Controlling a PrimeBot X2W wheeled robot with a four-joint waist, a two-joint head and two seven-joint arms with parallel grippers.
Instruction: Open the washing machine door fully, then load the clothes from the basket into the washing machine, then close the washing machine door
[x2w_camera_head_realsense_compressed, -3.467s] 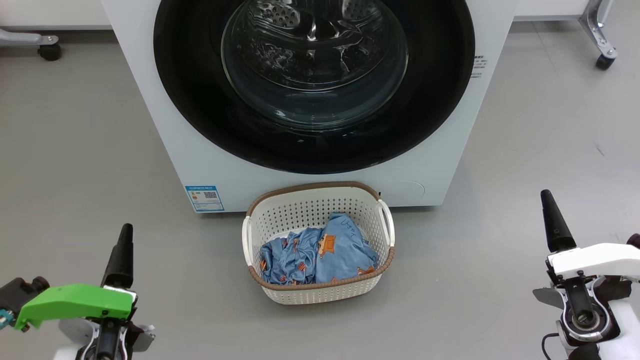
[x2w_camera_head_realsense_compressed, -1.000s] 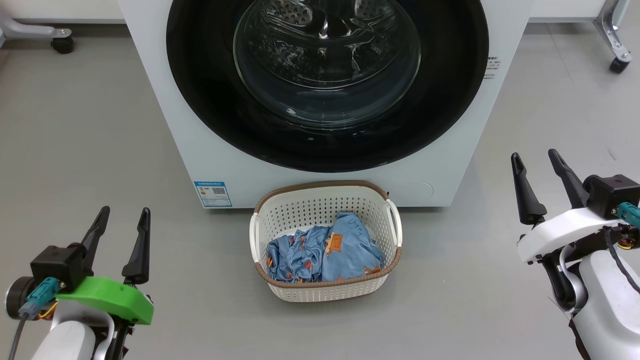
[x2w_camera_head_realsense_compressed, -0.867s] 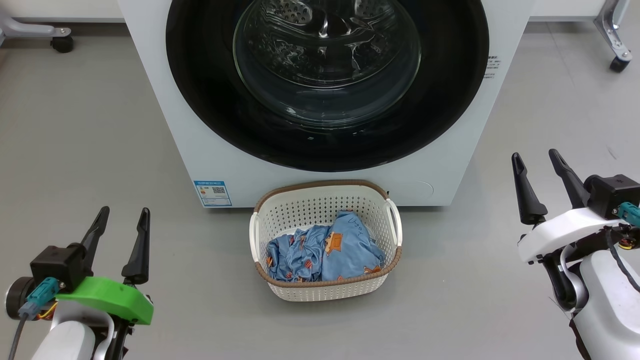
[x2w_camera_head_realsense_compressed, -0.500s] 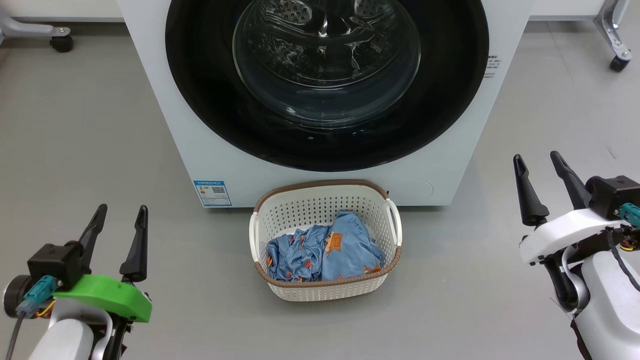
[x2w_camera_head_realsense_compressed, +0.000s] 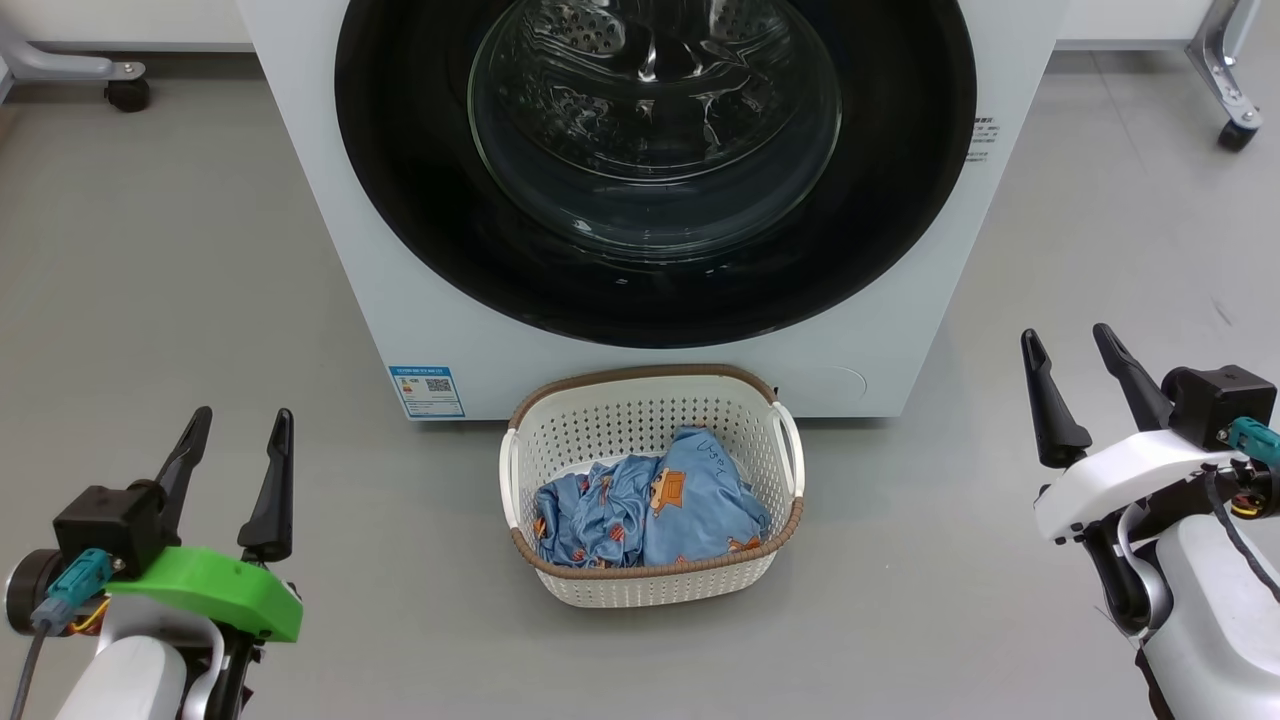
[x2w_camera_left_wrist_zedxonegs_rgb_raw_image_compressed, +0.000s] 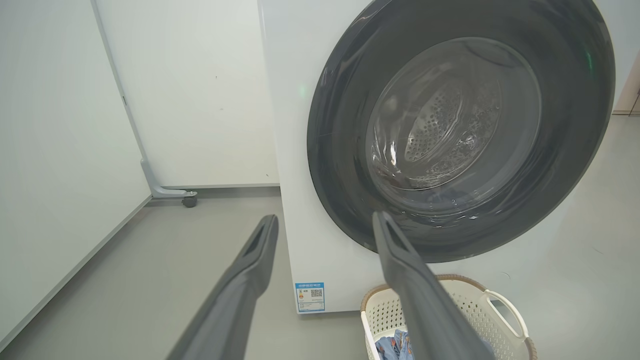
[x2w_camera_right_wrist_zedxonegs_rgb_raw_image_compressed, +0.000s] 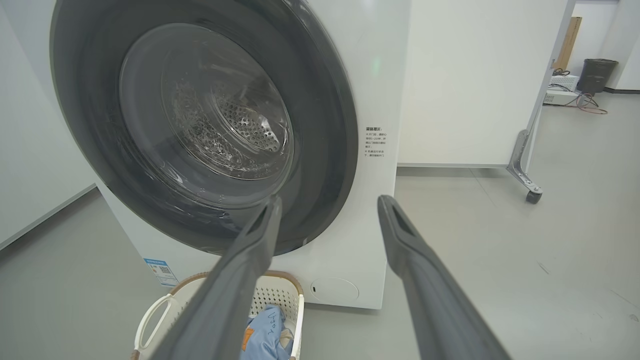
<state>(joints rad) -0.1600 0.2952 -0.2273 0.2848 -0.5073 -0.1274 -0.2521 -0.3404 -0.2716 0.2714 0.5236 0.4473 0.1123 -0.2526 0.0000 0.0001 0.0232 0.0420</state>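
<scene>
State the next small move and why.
Probably raise the right gripper toward the edge of the washing machine door to start opening it: the door is shut, the clothes lie in the basket, and this gripper and the left gripper stand open, empty.

You see a white washer (x2w_camera_head_realsense_compressed: 380, 270) with a glossy black door (x2w_camera_head_realsense_compressed: 400, 120) and a blue sticker (x2w_camera_head_realsense_compressed: 427, 390). The basket (x2w_camera_head_realsense_compressed: 650, 592) is cream, dotted with holes, its rim brown weave. The clothes (x2w_camera_head_realsense_compressed: 690, 505) are light blue, printed with orange-brown figures and dark script. The floor (x2w_camera_head_realsense_compressed: 180, 280) is plain grey.
</scene>
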